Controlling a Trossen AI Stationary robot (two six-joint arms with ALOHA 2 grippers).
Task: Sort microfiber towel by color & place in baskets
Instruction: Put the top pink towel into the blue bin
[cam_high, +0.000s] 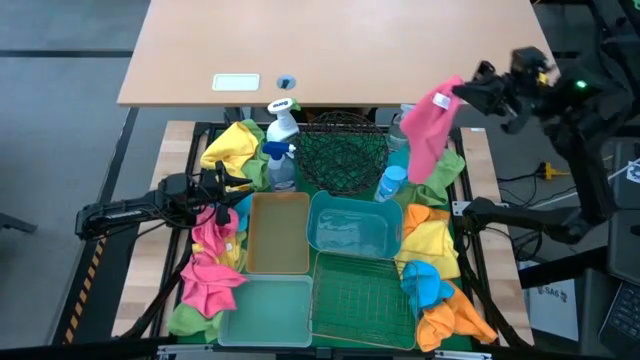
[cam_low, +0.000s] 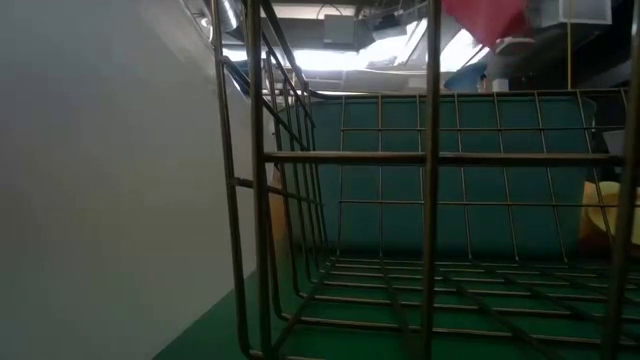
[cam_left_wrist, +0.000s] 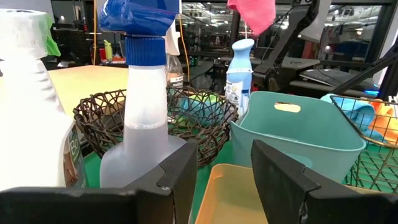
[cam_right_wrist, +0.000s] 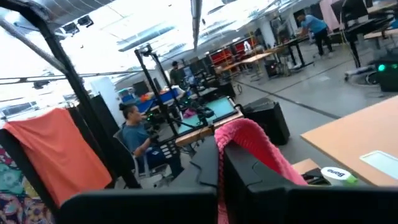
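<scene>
While the right arm reaches high beyond the black wire basket (cam_high: 343, 152), its gripper (cam_high: 472, 90) is clamped on a pink towel (cam_high: 428, 135) that hangs down over the far right corner of the basket cluster. To do this well, I judge it should carry the cloth over its chosen bin and lower it until it is inside before letting go. Left of that basket, the left gripper (cam_high: 224, 188) waits low, fingers apart, beside the spray bottles (cam_high: 280, 150).
</scene>
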